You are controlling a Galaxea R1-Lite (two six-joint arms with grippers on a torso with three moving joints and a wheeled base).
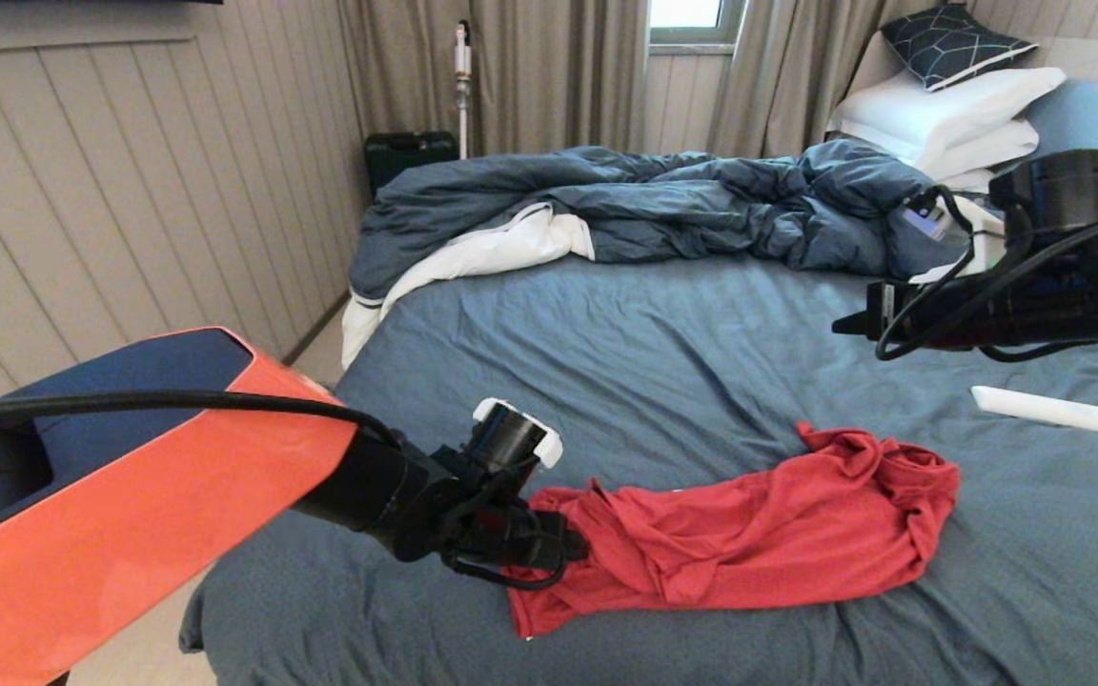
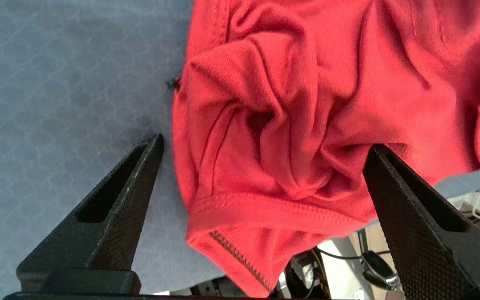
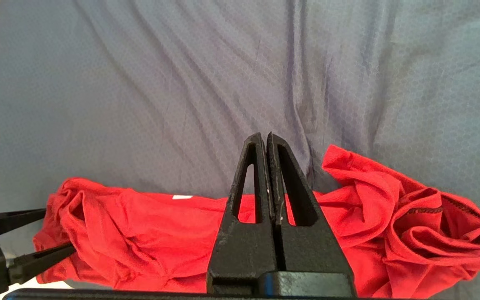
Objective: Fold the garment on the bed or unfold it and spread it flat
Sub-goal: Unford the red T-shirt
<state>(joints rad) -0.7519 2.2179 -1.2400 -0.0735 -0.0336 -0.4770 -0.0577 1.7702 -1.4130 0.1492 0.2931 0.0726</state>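
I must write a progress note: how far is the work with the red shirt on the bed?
Nothing looks done: the red T-shirt lies bunched near the front edge of the bed. In hand: the open left gripper straddles its hem end. The shut right gripper hangs above, empty. Left: all the spreading or folding.

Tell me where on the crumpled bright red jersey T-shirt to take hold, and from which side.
Grip the hemmed end of the red T-shirt nearest the open left gripper, coming in from the robot's left along the slate-blue sheet. The shirt lies bunched in a long roll, and that stitched edge sticks out flat between the jaws, likely easier to pinch than the wadded far end.
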